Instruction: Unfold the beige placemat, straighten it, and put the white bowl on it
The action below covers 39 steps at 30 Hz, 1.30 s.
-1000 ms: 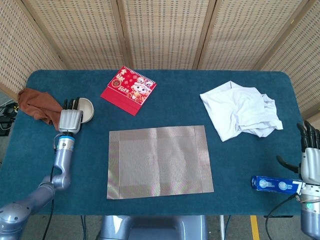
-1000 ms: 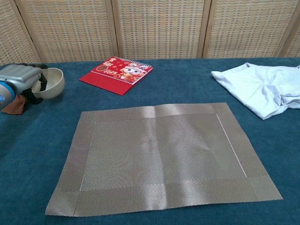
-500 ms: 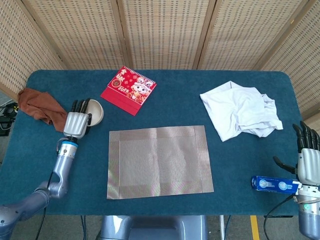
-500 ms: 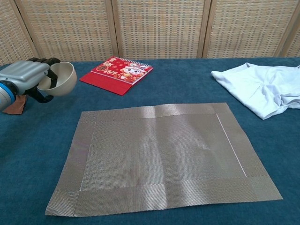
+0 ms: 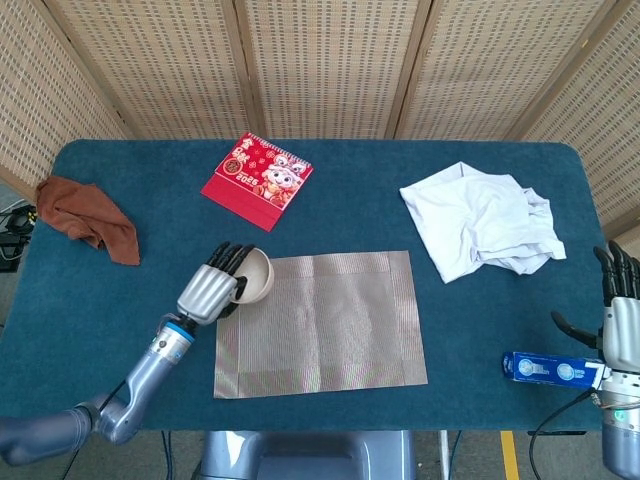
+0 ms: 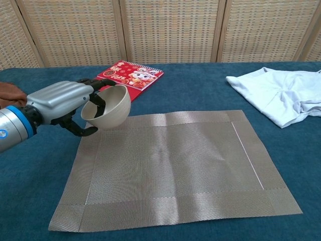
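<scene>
The beige placemat [image 5: 320,322] [image 6: 173,165] lies unfolded and flat at the table's front middle. My left hand [image 5: 212,288] [image 6: 67,103] grips the white bowl [image 5: 255,276] [image 6: 108,108] by its rim and holds it tilted, in the air, over the mat's back left corner. At the table's front right edge my right hand [image 5: 620,320] is raised with its fingers spread apart and nothing in it; the chest view does not show it.
A red calendar [image 5: 257,180] [image 6: 125,79] lies behind the mat. A crumpled white cloth [image 5: 485,220] [image 6: 281,95] is at the back right, a brown rag [image 5: 85,215] at the far left. A blue box [image 5: 555,370] sits by my right hand.
My left hand has carried the bowl from the far left of the table, near the brown rag, rightward and toward the front, to the mat's back left corner. The right hand barely shifted.
</scene>
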Available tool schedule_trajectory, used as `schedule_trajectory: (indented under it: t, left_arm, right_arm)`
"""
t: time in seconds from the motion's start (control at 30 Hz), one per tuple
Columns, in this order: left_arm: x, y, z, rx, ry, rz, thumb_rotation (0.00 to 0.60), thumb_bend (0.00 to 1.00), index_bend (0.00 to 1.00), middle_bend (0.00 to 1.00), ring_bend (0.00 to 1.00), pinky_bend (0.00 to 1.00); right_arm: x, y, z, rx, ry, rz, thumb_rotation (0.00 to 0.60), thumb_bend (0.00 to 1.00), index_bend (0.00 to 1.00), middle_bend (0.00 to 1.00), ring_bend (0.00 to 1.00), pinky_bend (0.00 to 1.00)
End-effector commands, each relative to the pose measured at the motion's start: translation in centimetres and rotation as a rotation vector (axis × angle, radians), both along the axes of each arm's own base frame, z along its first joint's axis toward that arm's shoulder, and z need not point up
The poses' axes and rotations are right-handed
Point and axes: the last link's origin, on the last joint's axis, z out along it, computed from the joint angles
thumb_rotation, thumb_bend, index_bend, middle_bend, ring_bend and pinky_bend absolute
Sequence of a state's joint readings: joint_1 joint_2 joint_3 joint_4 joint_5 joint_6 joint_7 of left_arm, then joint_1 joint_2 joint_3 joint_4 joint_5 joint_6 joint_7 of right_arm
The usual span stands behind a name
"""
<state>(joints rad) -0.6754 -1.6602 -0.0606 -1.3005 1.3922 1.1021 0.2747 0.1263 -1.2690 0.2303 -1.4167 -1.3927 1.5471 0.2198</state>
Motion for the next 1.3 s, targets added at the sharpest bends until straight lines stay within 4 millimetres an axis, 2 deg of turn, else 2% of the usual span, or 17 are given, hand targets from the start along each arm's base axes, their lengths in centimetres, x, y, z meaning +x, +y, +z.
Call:
schedule_trajectory:
  t: [0.03,0.4,0.47,0.63,0.7,0.8,0.83,0.9,0.97,1.1,1.17,1.23,1.3]
  left_arm:
    - [1.8,-0.9,-1.3,-0.07,0.009,-0.055,0.6,0.49,0.73,0.0,0.0,0.0]
    - [4.7,-1.0,-4.5,-0.141,0.02,-0.071,0.6,0.47,0.73,0.0,0.0,0.0]
    - [5.8,-1.4,-5.5,-0.169,0.012,-0.077,0.6,0.47,0.72,0.0,0.0,0.0]
    - [6.6,-1.9,-6.5,-0.19,0.051,-0.095,0.6,0.46,0.68,0.0,0.0,0.0]
    - [6.8,-2.0,-6.8,-0.195,0.064,-0.098,0.6,0.44,0.62,0.0,0.0,0.0]
    - [6.8,-2.2,-7.0,-0.197,0.08,-0.092,0.6,0.39,0.36,0.0,0.0,0.0]
    - [6.8,-2.2,-6.8,-0.182,0.082,-0.089,0.6,0.38,0.24,0.0,0.0,0.0]
    - [6.8,-2.2,-6.6,-0.165,0.078,-0.086,0.6,0.35,0.11,0.0,0.0,0.0]
    - [6.9,-2.1,-6.1,-0.141,0.059,-0.079,0.6,0.35,0.05,0.0,0.0,0.0]
    - [6.9,-2.0,-5.1,-0.115,0.006,-0.054,0.6,0.34,0.02,0.0,0.0,0.0]
    - [6.6,-2.1,-3.9,-0.107,-0.024,-0.03,0.6,0.34,0.02,0.0,0.0,0.0]
    - [4.9,-2.5,-1.1,-0.046,-0.019,0.005,0.6,0.34,0.02,0.0,0.0,0.0]
    - [3.7,-2.8,0.6,-0.006,0.008,0.03,0.6,0.34,0.02,0.0,0.0,0.0]
  right_arm:
    - [0.0,0.0,0.2,-0.006,-0.006,0.001,0.6,0.3,0.11,0.0,0.0,0.0]
    - [-0.1,0.0,0.7,-0.019,-0.024,0.005,0.6,0.3,0.11,0.0,0.0,0.0]
    - [-0.1,0.1,0.8,-0.024,-0.028,0.005,0.6,0.3,0.11,0.0,0.0,0.0]
    - [-0.1,0.1,1.0,-0.03,-0.036,0.006,0.6,0.3,0.11,0.0,0.0,0.0]
    - [-0.2,0.1,1.1,-0.032,-0.038,0.006,0.6,0.3,0.11,0.0,0.0,0.0]
    - [-0.2,0.2,1.3,-0.037,-0.042,0.008,0.6,0.3,0.11,0.0,0.0,0.0]
    - [-0.1,0.2,1.3,-0.038,-0.044,0.011,0.6,0.3,0.11,0.0,0.0,0.0]
    - [-0.1,0.3,1.4,-0.037,-0.045,0.013,0.6,0.3,0.11,0.0,0.0,0.0]
    - [0.0,0.3,1.3,-0.036,-0.043,0.015,0.6,0.3,0.11,0.0,0.0,0.0]
    - [0.1,0.4,1.3,-0.035,-0.038,0.021,0.6,0.3,0.11,0.0,0.0,0.0]
    - [0.3,0.5,1.3,-0.035,-0.037,0.026,0.6,0.3,0.11,0.0,0.0,0.0]
    - [0.5,0.7,1.2,-0.031,-0.029,0.032,0.6,0.3,0.11,0.0,0.0,0.0]
    - [0.5,0.8,1.1,-0.018,-0.022,0.022,0.6,0.3,0.11,0.0,0.0,0.0]
